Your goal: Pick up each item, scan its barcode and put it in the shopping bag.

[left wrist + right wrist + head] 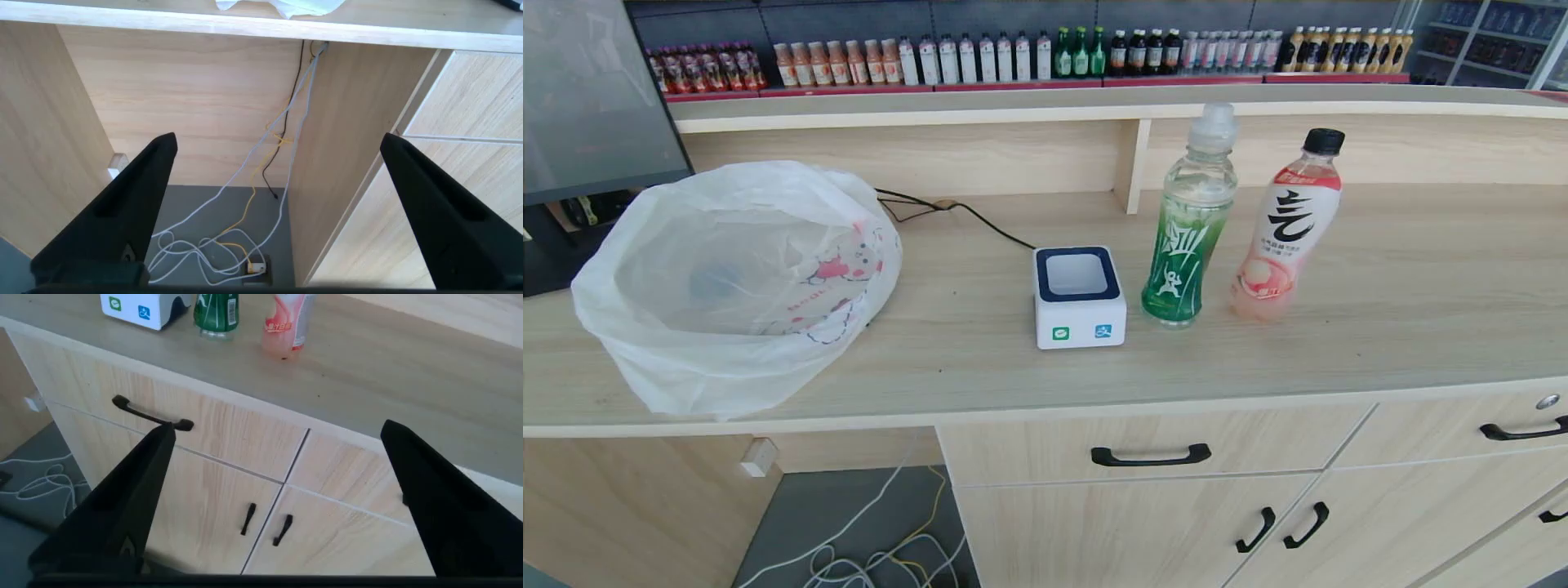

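Bottles: green bottle (1188, 233) and pink bottle (1286, 233) stand close together on the counter (1421, 278), just right of the scanner (1080, 296).
Bag (735, 278): open, at the left.
Feel: probably heavy, hard, slippery; grab the thin middle.
Claws: left claw (278, 147) and right claw (278, 433) wide open, holding nothing.

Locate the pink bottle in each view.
Head: pink bottle stands rightmost on the counter, beside the green bottle.
Right wrist: pink bottle on the counter, beside the green bottle.
Left wrist: faces cables under the counter instead.
Shared landmark: counter's front edge.
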### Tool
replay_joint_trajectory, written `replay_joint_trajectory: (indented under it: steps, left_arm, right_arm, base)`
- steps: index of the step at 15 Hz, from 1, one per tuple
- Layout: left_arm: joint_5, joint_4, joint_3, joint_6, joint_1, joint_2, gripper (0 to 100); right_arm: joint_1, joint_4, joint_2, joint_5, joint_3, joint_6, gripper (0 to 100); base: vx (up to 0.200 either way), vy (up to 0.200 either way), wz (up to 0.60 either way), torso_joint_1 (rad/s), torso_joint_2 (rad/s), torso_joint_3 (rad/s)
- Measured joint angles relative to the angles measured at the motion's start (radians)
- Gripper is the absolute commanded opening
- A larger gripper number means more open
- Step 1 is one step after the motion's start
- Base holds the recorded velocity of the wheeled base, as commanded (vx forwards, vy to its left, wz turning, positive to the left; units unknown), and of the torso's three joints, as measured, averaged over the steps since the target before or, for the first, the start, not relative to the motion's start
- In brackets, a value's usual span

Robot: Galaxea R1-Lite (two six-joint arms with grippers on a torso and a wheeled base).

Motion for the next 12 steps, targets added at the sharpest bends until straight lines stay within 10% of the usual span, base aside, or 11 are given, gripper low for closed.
replay_joint_trajectory:
  steps: [12]
  left_arm:
    - [0.0,0.0,0.0,0.0,0.0,0.0,100]
  right_arm:
    - [0.117,-0.239,0.388,-0.046,-0.104,0.023,100]
  base:
    - [0.0,0.0,0.0,0.0,0.0,0.0]
